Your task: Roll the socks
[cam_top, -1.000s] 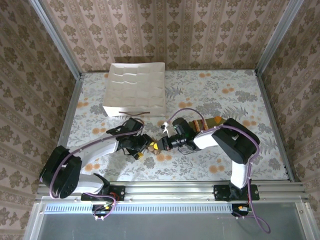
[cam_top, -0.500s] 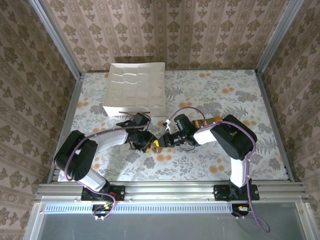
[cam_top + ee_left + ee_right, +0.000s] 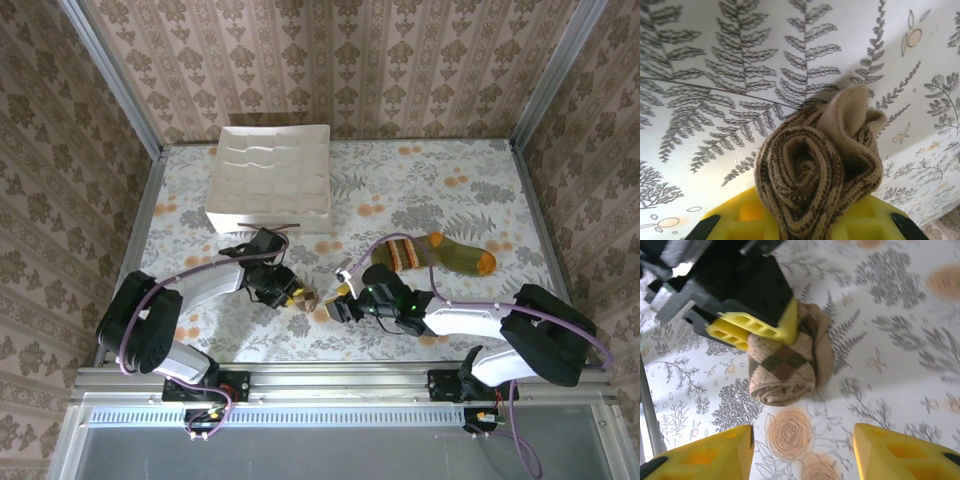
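The tan-and-brown argyle sock [image 3: 307, 299] is wound into a tight roll [image 3: 815, 170] lying on the floral table. My left gripper [image 3: 296, 295] is shut on it, and its yellow fingers [image 3: 740, 217] press the roll's sides near the spiral end. In the right wrist view the roll [image 3: 784, 367] sits under the left arm's yellow finger [image 3: 752, 326]. My right gripper [image 3: 802, 455] stands open a little short of the roll, with nothing between its fingers [image 3: 705, 456]; from above it [image 3: 336, 309] lies just right of the roll. The olive sock [image 3: 445, 253], with orange toe and striped cuff, lies flat behind the right arm.
A white gridded tray [image 3: 268, 215] stands at the back left, close behind the left arm. Patterned walls close the table on three sides, and a metal rail [image 3: 340, 375] runs along the near edge.
My right gripper opened, let go of the argyle roll and drew back toward the near edge, uncovering the olive sock. My left gripper closed on the roll.
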Controlling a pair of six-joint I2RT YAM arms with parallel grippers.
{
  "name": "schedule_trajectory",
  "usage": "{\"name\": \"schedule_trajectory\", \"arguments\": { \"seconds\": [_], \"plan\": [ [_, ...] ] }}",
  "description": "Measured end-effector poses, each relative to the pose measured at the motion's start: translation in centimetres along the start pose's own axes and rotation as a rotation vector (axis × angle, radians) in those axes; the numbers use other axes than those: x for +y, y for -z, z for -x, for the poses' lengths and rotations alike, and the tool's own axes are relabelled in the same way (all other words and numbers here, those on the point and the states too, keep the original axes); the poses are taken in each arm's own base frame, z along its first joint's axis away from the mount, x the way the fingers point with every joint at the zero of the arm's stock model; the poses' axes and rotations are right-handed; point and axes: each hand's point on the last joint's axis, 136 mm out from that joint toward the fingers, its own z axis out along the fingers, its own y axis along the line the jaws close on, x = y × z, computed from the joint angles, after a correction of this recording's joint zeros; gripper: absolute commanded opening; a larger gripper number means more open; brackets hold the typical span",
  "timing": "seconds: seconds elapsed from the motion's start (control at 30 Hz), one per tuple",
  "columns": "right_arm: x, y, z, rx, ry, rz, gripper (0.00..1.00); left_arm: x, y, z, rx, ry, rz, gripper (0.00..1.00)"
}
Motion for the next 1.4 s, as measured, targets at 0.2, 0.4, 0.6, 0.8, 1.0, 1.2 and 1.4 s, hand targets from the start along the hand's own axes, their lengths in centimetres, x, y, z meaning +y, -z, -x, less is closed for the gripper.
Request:
{"name": "schedule_trajectory", "arguments": {
  "seconds": [0.2, 0.4, 0.6, 0.8, 1.0, 1.2, 1.4],
  "plan": [
    [1.8, -2.5, 0.8, 0.026, 0.154, -0.023, 0.58, 0.0, -0.1, 0.0, 0.046, 0.004, 0.037, 0.1],
    [4.0, -5.2, 1.7, 0.038, 0.23, 0.0, 0.59, -0.1, -0.1, 0.1, 0.072, 0.008, 0.049, 0.1],
    [3.1, -7.4, 0.2, 0.119, 0.233, -0.048, 0.55, -0.1, 0.0, 0.1, 0.087, 0.004, 0.052, 0.13],
    [2.2, -8.3, 0.4, 0.136, 0.196, -0.081, 0.36, -0.2, 0.0, 0.2, 0.08, -0.006, 0.049, 0.26],
    [2.3, -9.0, 0.8, 0.148, 0.149, -0.074, 0.14, 0.2, 0.5, 0.9, 0.031, -0.015, 0.037, 0.46],
    [2.0, -9.2, 1.2, 0.144, 0.087, -0.057, 0.0, 0.5, 1.5, 1.4, -0.007, 0.012, 0.001, 0.66],
    [1.0, -9.2, 1.5, 0.147, -0.009, -0.021, 0.0, -0.4, 3.0, 2.2, -0.051, 0.029, -0.094, 0.76]
  ]
}}
